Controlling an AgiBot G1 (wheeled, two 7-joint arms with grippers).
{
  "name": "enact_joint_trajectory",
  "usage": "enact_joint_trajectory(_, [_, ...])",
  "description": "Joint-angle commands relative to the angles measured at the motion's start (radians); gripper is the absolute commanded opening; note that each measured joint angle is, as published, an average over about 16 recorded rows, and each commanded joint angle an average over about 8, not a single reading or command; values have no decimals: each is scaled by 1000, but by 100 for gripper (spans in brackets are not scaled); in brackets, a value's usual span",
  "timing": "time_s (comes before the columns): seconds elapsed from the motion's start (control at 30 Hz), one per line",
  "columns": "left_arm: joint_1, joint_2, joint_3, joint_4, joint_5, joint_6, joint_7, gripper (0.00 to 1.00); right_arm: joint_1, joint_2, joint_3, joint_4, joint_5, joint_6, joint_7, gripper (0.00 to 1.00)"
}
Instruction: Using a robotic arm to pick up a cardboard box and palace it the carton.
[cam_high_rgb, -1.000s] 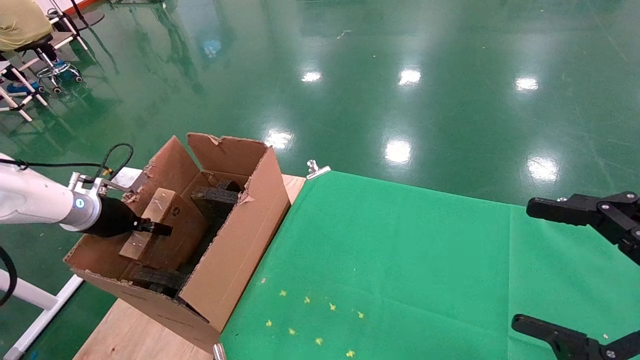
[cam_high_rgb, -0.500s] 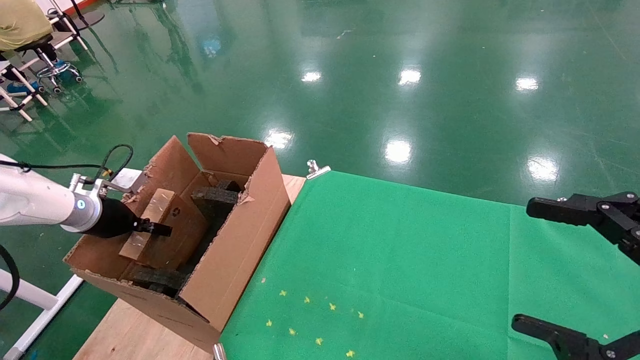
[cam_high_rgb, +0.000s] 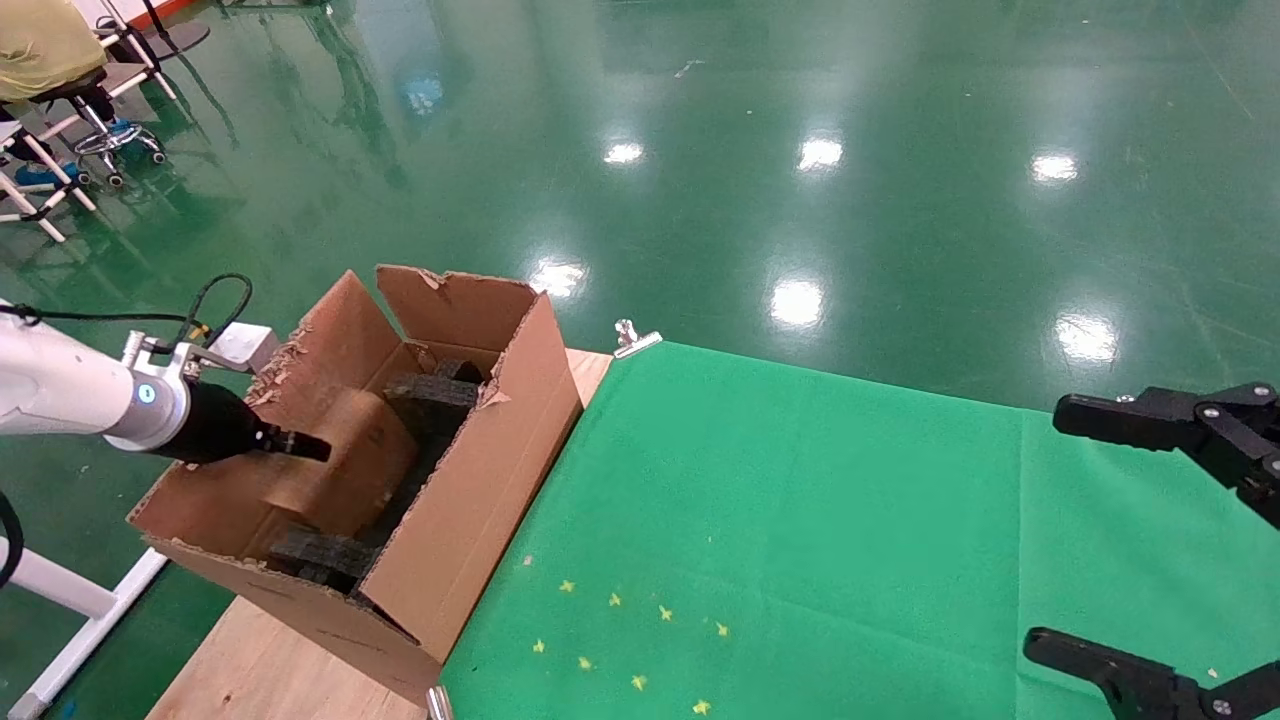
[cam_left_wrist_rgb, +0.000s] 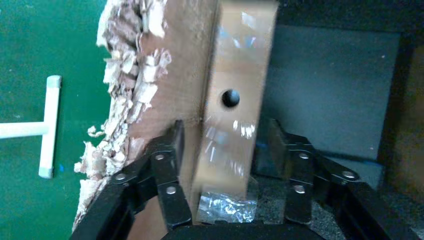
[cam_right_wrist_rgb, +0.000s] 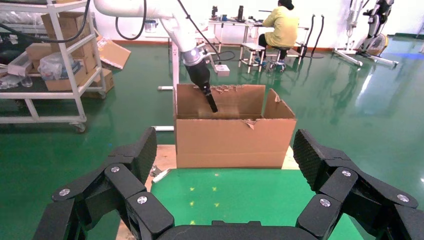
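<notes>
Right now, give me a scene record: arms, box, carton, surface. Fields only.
left gripper: inside the carton, fingers either side of the box, gap visible on both sides
right gripper: open, parked over the green cloth, holding nothing
box: slim, taped, round hole facing the wrist camera, standing along the carton's ragged wall
carton: open, on the wooden table, black foam inside
green cloth: clipped to the table, small yellow marks on it
task state: box is in the carton

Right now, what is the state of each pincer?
Left pincer: open around the slim brown taped cardboard box, inside the large ragged brown carton.
Right pincer: open, empty.
</notes>
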Motion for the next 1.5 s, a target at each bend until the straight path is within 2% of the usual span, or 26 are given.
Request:
enact_joint_trajectory(0.03, [-5,0,1,0,1,3,-1,100,0,0,0,0,0,0,0,100])
enact_joint_trajectory(0.27, [-55,-1,-9,-13,-13,29,-8,100,0,0,0,0,0,0,0,100])
enact_joint_trajectory(0.53, [-177,-9,-30,-42,-42,94,-38,100,0,0,0,0,0,0,0,100])
enact_joint_trajectory(0.87, [-305,-34,-105,-150,-157,279,-88,100,0,0,-1,0,0,0,0,100])
enact_joint_trajectory(1.17, [-287,-59,-186,-301,-310,457,-200,100,0,0,-1,0,0,0,0,100])
enact_joint_trajectory(1.33, [-247,-65,-224,-375,-385,517,-275,100,0,0,-1,0,1,0,0,100])
enact_joint_trajectory(1.5, [-229,-67,-240,-394,-416,536,-294,100,0,0,-1,0,1,1,0,100])
